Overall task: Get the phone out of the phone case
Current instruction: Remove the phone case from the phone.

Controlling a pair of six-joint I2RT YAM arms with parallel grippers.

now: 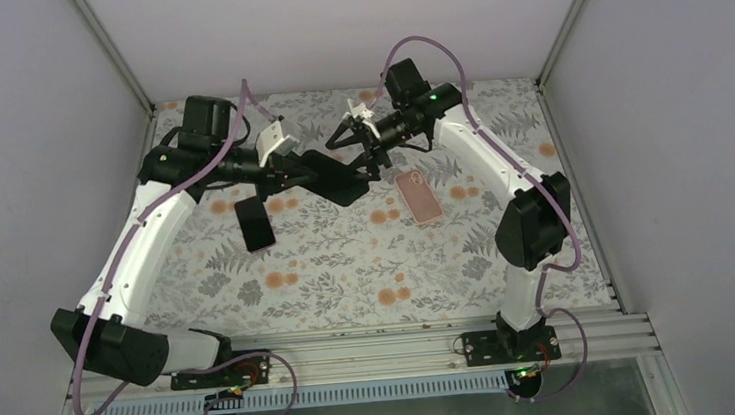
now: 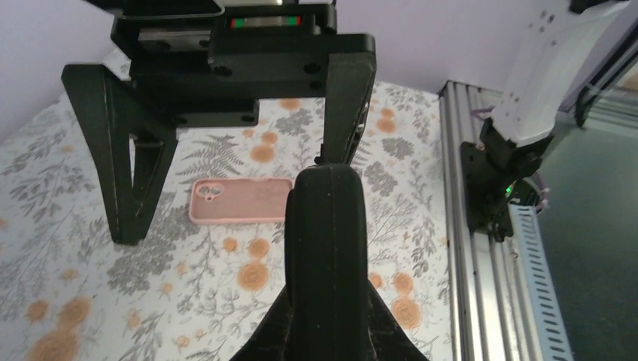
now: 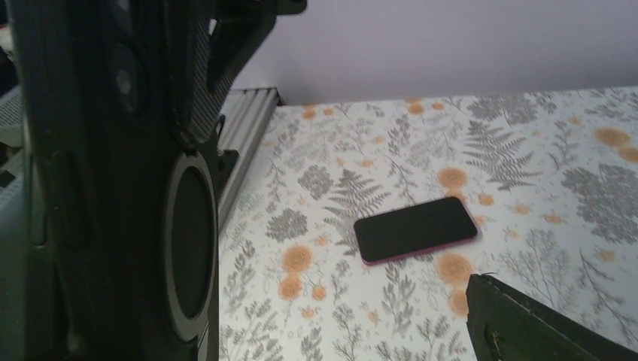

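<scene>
**Left jaws** [image 2: 232, 197]: nearly closed. The fingers stand close together, with no bare desk showing across the gap. The fingers pinch the black phone case [image 2: 327, 248], which is seen edge-on from the left wrist. These jaws are clamped on the case.

**Right jaws** [image 1: 370, 162]: these meet the far end of the same black phone case, opposite the left jaws. From the right wrist, the case fills the space beside one finger, with its ringed face and camera openings turned inward. The only finger [image 3: 527, 323] that shows stands well apart from that face. These jaws are open and do not grip the case.

**Black phone case:** raised off the desk, spanning between the two sets of jaws. Whether it contains a handset cannot be told.

**Phone** [image 3: 416, 228]: flat on the desk with its dark screen up and a magenta rim showing. It lies below the left jaws on their near side, touching neither set.

**Pink case** [image 2: 241, 200]: flat on the desk with its camera cut-out upward. It lies below the right jaws and is framed in the open gap of those jaws, as seen from the left wrist.
</scene>
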